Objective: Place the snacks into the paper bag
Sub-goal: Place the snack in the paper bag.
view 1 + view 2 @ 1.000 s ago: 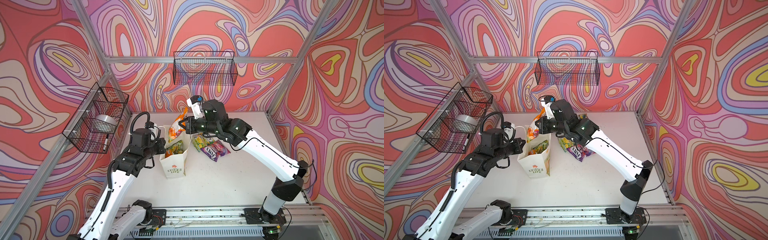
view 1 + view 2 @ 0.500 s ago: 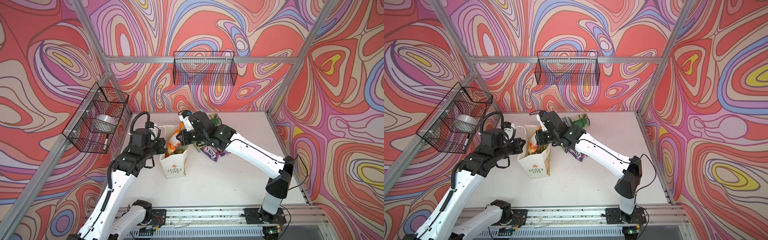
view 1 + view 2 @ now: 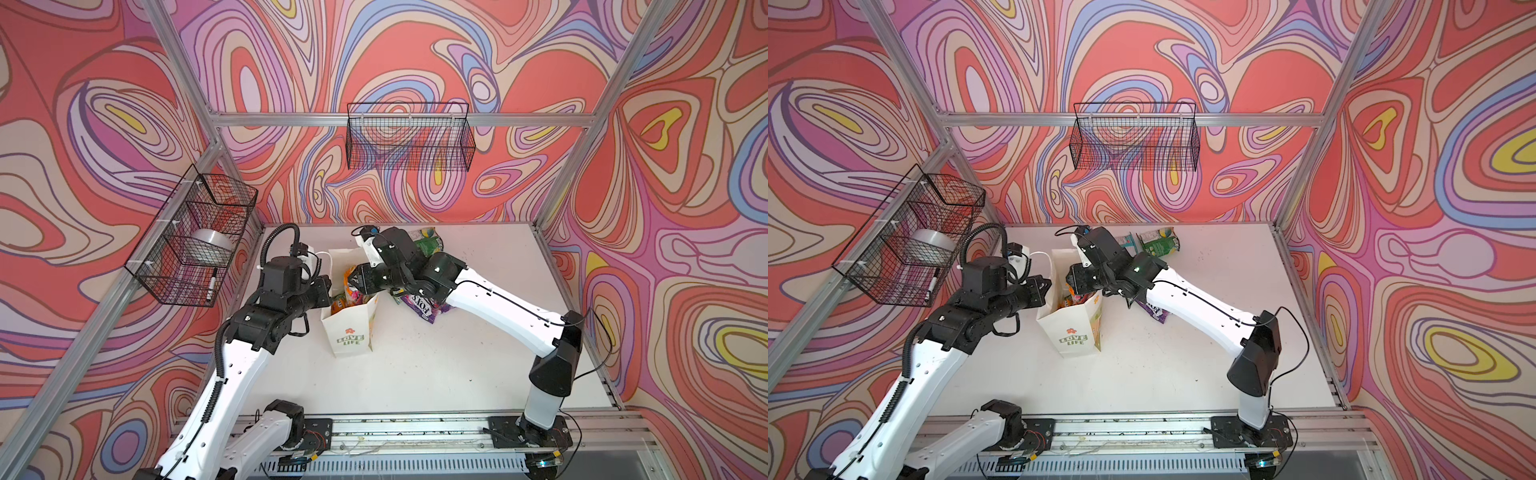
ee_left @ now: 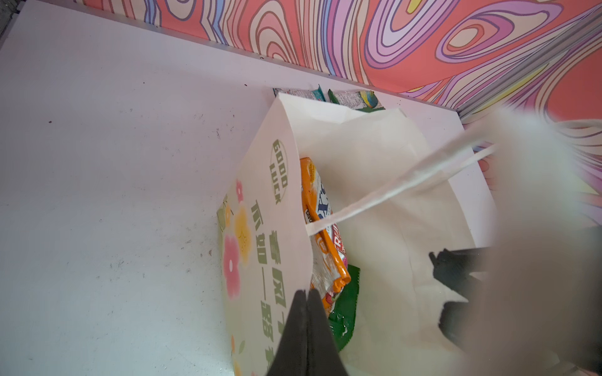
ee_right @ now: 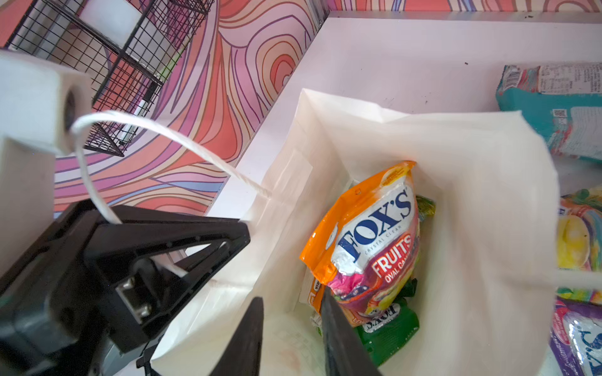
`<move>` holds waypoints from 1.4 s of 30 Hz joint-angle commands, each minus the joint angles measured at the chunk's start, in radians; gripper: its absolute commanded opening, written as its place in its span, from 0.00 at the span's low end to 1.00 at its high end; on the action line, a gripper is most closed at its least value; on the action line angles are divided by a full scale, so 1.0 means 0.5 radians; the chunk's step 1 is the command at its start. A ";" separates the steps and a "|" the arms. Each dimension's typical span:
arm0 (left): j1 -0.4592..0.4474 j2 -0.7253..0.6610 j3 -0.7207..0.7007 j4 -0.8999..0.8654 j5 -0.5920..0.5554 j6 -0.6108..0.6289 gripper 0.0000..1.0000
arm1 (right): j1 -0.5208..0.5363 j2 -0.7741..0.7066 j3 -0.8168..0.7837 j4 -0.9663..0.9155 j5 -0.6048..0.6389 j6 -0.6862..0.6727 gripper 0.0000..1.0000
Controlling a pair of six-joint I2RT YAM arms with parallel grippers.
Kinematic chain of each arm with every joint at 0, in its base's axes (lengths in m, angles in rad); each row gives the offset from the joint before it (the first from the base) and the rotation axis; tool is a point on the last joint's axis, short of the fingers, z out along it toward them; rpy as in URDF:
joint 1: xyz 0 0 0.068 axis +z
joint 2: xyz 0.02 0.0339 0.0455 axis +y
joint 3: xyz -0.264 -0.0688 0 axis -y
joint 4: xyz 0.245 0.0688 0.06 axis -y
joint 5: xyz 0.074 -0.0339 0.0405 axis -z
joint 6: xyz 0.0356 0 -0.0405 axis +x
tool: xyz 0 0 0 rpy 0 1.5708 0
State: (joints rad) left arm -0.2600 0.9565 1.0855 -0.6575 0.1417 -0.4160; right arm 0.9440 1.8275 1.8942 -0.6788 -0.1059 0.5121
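**Right gripper [image 5: 290, 312] above the mouth of the paper bag [image 3: 351, 332], jaws spread and holding nothing; left gripper [image 4: 308, 293] pressed together on the bag's rim.**

The bag stands upright on the white table [image 3: 436, 374] between the two arms. Inside it, an orange FOX'S packet [image 5: 374, 234] rests on a green packet [image 5: 387, 328] and is clear of both right fingers. A purple packet [image 3: 419, 307] lies just beside the bag. A teal packet [image 5: 553, 114] and a second green packet [image 3: 1158, 243] lie near the back wall.

Orange pkt [image 5: 374, 241]: "FOX'S FRUITS"; bag [image 3: 350, 328]: "LOVE LIFE", "GOOD LUCK".
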 commanded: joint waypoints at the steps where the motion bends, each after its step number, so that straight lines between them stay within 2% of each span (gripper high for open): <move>1: 0.008 -0.014 0.001 0.085 0.023 -0.006 0.00 | 0.015 -0.019 0.039 0.030 0.037 -0.036 0.32; 5: 0.008 -0.011 0.001 0.085 0.023 -0.008 0.00 | 0.027 -0.041 0.069 0.026 0.038 -0.054 0.34; 8: 0.010 -0.008 0.002 0.085 0.023 -0.008 0.00 | 0.037 -0.069 0.107 0.010 0.036 -0.077 0.39; 11: 0.008 -0.005 0.001 0.085 0.023 -0.009 0.00 | 0.039 -0.099 0.129 -0.009 0.076 -0.111 0.47; 17: 0.010 -0.003 0.003 0.082 0.026 -0.007 0.00 | 0.039 -0.338 0.091 -0.032 0.197 -0.174 0.61; 20: 0.008 -0.003 0.001 0.084 0.026 -0.008 0.00 | 0.040 -0.465 0.015 -0.050 0.330 -0.197 0.68; 27: 0.010 -0.002 0.003 0.084 0.039 -0.011 0.00 | -0.001 -0.805 -0.291 -0.108 0.815 -0.198 0.82; 31: 0.008 -0.002 0.003 0.084 0.042 -0.012 0.00 | -0.180 -0.981 -0.543 -0.084 0.797 -0.103 0.86; 36: 0.009 0.000 0.002 0.084 0.047 -0.012 0.00 | -0.577 -1.131 -0.953 0.025 0.568 0.042 0.89; 42: 0.008 0.001 0.001 0.082 0.042 -0.010 0.00 | -0.989 -1.144 -1.440 0.231 0.299 0.185 0.94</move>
State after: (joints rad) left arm -0.2600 0.9581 1.0855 -0.6567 0.1501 -0.4164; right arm 0.5167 1.2629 1.2621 -0.6270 0.1326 0.5476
